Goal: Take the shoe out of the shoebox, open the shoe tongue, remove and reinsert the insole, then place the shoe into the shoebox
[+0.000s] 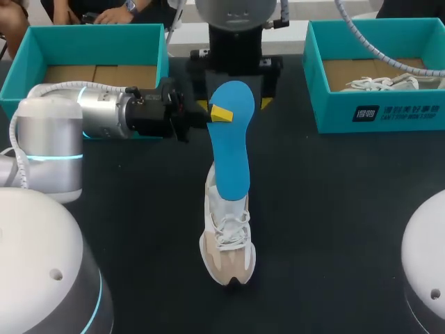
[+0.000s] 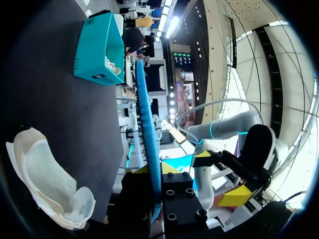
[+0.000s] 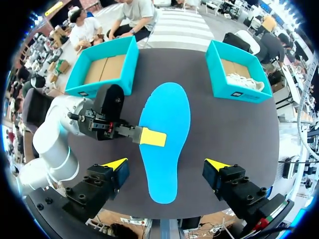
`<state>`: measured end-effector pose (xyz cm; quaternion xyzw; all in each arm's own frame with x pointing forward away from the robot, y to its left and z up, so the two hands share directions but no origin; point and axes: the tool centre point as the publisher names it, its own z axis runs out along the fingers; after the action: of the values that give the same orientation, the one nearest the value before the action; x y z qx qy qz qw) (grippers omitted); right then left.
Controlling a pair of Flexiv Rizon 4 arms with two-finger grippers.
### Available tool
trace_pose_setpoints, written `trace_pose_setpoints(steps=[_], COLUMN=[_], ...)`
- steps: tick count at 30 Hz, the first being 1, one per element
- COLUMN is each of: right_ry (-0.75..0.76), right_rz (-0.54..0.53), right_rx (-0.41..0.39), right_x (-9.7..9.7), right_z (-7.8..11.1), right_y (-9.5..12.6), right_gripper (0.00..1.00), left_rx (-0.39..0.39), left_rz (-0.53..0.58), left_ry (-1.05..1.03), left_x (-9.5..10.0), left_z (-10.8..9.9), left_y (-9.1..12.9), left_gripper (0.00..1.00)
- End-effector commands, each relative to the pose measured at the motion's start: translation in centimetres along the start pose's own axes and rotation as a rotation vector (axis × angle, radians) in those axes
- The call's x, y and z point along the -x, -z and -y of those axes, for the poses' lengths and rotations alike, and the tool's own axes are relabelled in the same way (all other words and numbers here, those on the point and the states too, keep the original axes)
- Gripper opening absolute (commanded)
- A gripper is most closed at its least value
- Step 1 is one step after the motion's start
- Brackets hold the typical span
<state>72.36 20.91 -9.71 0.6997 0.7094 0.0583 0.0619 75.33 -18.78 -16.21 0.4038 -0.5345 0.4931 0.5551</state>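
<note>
The left gripper [image 1: 218, 113] is clamped on one long edge of the blue insole [image 1: 231, 149], held above the shoe [image 1: 228, 240], which stands unbraced on the table [image 1: 334, 209]; the right gripper [image 3: 166, 165] hangs open and empty overhead. Risk: the thin insole may twist or slip in so narrow a pinch, or buckle on entry and tip the shoe. Only the left wrist view shows the insole edge-on and the shoe's opening, which the head view hides.
</note>
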Motion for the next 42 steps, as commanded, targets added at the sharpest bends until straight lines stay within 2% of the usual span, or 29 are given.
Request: trace_pose_setpoints(steps=[1,12,14,15,17,24,28,36,42], right_ry=[0.001,0.001,-0.032,-0.023,0.009,0.007,-0.011,-0.038,-0.039], right_rz=[0.002,0.002,-0.255,-0.304,-0.312,-0.435,-0.516,-0.607,-0.743], right_rx=[-0.003,-0.003,0.051,0.057,0.049,0.067,0.078,0.058,0.054], right_x=[-0.2,-0.2,0.0,0.2,0.6,2.3,3.9,7.4,8.9], right_z=[-0.2,-0.2,-0.2,-0.1,0.0,0.1,0.3,0.8,1.0], right_y=[-0.1,-0.1,0.0,0.1,0.1,0.7,0.8,0.5,-0.2], right_gripper=[1.00,1.00,1.00,1.00,1.00,1.00,1.00,1.00,1.00], left_rx=[0.000,0.000,0.000,0.000,0.000,0.000,0.000,0.000,0.000], left_rz=[0.004,0.004,0.004,0.004,0.004,0.004,0.004,0.004,0.004], left_ry=[0.001,0.001,0.001,0.001,0.001,0.001,0.001,0.001,0.001], left_x=[0.0,0.0,0.0,0.0,0.0,0.0,0.0,0.0,0.0], left_z=[-0.1,-0.1,-0.1,-0.1,-0.1,-0.1,-0.1,-0.1,-0.1], left_y=[0.0,0.0,0.0,0.0,0.0,0.0,0.0,0.0,0.0], left_gripper=[0.00,0.00,0.00,0.00,0.00,0.00,0.00,0.00,0.00])
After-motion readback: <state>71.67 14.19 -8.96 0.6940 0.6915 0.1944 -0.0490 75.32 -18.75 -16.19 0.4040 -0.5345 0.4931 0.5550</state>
